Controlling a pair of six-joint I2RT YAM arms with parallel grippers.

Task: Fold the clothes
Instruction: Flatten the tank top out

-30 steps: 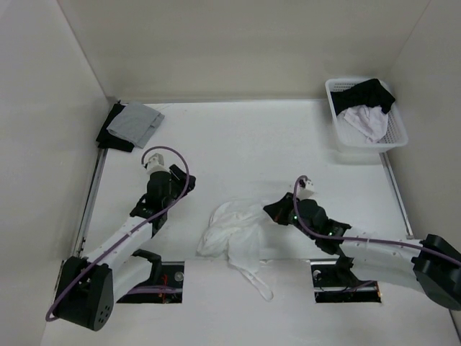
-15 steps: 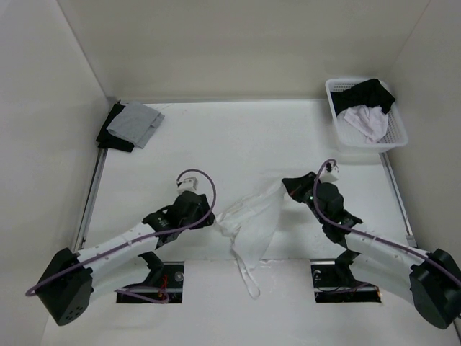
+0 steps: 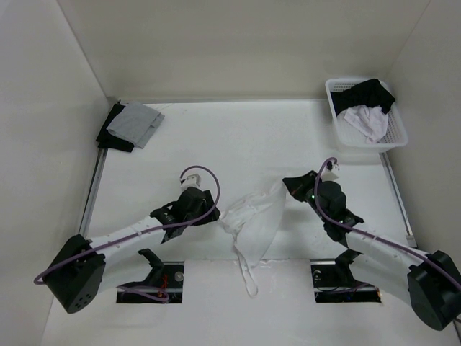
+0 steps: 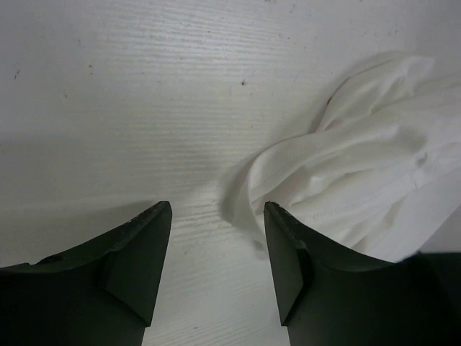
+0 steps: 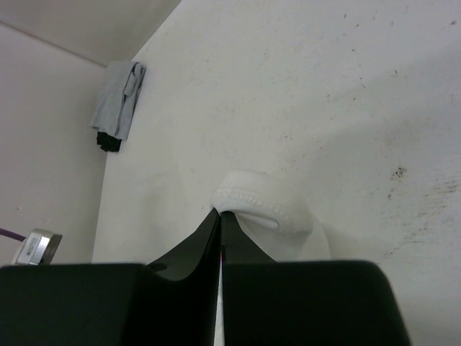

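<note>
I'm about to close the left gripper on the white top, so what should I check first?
1. Right gripper shut on the white top: ok.
2. Left gripper open: ok.
3. Fabric between the left fingers: not ok, its edge only reaches one finger.
4. Top lying flat: not ok, bunched and lifted.
5. Strap gathered in: not ok, it trails toward the near edge.
6. Which corner is nearest the left gripper: cannot tell.

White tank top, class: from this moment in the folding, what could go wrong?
1. The right gripper is shut on only a narrow hem of the thin white strappy tank top; it might slip free.
2. The left gripper stands open at bunched fabric, so closing may catch several layers.
3. A strap trails toward the near table edge and could snag.
</note>
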